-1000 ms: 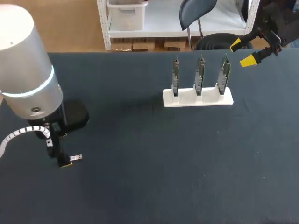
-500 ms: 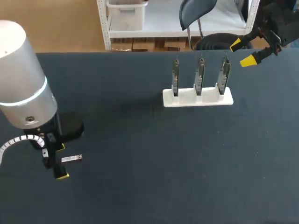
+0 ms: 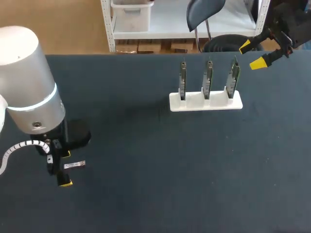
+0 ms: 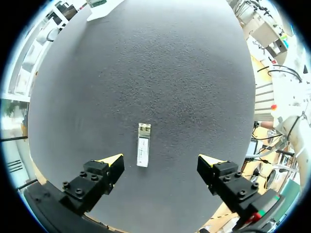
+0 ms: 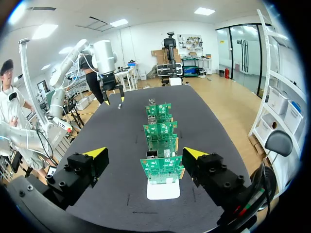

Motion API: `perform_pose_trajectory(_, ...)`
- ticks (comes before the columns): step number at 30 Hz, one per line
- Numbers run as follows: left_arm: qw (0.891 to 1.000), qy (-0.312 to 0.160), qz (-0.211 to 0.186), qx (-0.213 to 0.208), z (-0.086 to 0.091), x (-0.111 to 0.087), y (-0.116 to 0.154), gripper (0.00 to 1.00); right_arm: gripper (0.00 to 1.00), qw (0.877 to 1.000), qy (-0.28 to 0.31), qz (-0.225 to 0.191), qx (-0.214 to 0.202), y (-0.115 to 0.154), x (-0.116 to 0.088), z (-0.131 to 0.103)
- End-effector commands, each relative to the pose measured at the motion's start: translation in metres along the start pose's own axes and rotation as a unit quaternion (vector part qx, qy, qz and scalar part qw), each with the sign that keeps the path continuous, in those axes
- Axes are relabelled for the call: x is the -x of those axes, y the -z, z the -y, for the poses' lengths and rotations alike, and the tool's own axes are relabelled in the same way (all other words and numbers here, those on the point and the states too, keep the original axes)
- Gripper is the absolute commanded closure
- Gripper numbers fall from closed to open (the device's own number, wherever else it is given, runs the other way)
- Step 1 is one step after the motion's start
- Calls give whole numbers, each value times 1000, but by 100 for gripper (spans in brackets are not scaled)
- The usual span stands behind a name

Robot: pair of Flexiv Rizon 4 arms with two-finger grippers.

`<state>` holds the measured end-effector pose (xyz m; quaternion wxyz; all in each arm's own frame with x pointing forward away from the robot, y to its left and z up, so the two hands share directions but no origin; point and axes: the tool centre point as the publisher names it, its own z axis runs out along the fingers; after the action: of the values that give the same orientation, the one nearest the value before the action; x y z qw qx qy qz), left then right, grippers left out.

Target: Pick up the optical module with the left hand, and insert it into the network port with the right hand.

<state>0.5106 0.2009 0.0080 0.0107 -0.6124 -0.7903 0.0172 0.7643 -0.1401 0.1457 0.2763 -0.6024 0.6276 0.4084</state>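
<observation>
Left gripper (image 4: pixel 160 160) over the optical module (image 4: pixel 143 151).
Its fingers (image 4: pixel 111 164) stand apart, module between them; right gripper (image 3: pixel 251 55), well away, also spread.

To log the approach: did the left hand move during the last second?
Yes. Against the unmoved optical module, the left hand came down toward the table in the head view.

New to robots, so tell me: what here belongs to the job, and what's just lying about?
For the job: small metal module, three circuit boards in a white stand, left gripper, right gripper.
Just background: dark table.
</observation>
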Motion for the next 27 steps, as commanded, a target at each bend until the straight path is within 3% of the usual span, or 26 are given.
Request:
perform_pose_trajectory(1,1000,-4,-4,-6,-7,-2,-3,0,0,1000,0,1,4,0,0,4)
perform_pose_trajectory(12,1000,-7,-15,-7,-13,-12,-9,0,0,1000,0,1,4,0,0,4)
perform_pose_trajectory(19,999,-36,-38,-10,-12,-9,-17,0,0,1000,0,1,4,0,0,4)
perform_pose_trajectory(27,999,-30,-33,-13,-11,-10,-23,0,0,1000,0,1,4,0,0,4)
